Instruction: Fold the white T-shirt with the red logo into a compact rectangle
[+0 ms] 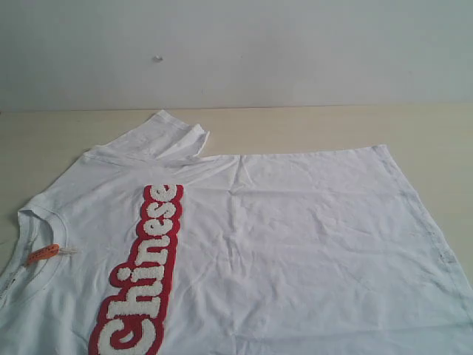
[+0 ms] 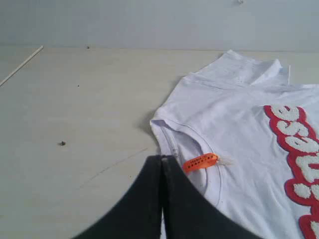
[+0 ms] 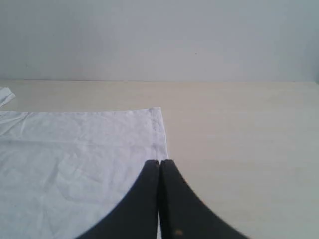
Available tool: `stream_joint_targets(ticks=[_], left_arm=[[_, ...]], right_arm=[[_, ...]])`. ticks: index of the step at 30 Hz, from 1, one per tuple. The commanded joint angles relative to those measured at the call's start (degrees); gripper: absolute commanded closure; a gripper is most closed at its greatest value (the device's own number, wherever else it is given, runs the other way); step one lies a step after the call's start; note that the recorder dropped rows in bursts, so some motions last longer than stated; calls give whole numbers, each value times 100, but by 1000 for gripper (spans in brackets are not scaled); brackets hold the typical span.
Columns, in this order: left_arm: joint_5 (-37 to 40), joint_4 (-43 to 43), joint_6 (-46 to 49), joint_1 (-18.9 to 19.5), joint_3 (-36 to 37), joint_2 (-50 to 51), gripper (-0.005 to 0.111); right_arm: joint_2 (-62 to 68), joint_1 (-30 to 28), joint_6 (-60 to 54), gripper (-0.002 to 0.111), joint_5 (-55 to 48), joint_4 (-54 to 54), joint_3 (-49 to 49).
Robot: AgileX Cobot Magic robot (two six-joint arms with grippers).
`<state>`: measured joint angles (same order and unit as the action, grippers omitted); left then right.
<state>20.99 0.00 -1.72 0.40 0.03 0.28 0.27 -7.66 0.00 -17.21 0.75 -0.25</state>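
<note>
The white T-shirt (image 1: 295, 244) lies spread flat on the table, chest up, with its collar (image 1: 29, 222) at the left and its hem at the right. The red logo (image 1: 148, 274) runs across the chest. A small orange tag (image 1: 43, 254) sits at the neck. The far sleeve (image 1: 166, 137) is bunched at the shirt's far edge. Neither gripper shows in the exterior view. My left gripper (image 2: 162, 158) is shut, its tips over the collar edge beside the orange tag (image 2: 200, 162). My right gripper (image 3: 159, 162) is shut over the shirt's hem edge (image 3: 162, 134).
The pale wooden table (image 1: 310, 126) ends at a white wall (image 1: 236, 52) behind the shirt. A thin white stick (image 2: 22, 64) and a small dark speck (image 2: 62, 143) lie on the bare table left of the collar. Bare tabletop (image 3: 239, 149) lies beyond the hem.
</note>
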Motion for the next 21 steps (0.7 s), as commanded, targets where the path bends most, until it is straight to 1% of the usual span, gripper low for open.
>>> stream_joint_targets(ticks=[1, 12, 17, 21], left_arm=[[-71, 0, -26, 23, -3, -28, 107], [-71, 0, -26, 23, -3, -28, 107], [-71, 0, -26, 23, -3, -28, 107], [-71, 0, -26, 23, -3, -28, 107]], right_arm=[[-27, -30, -38, 108, 73, -27, 25], [-27, -30, -38, 108, 162, -27, 25], [-27, -30, 211, 108, 1148, -27, 25], [-27, -30, 210, 108, 1613, -75, 25]])
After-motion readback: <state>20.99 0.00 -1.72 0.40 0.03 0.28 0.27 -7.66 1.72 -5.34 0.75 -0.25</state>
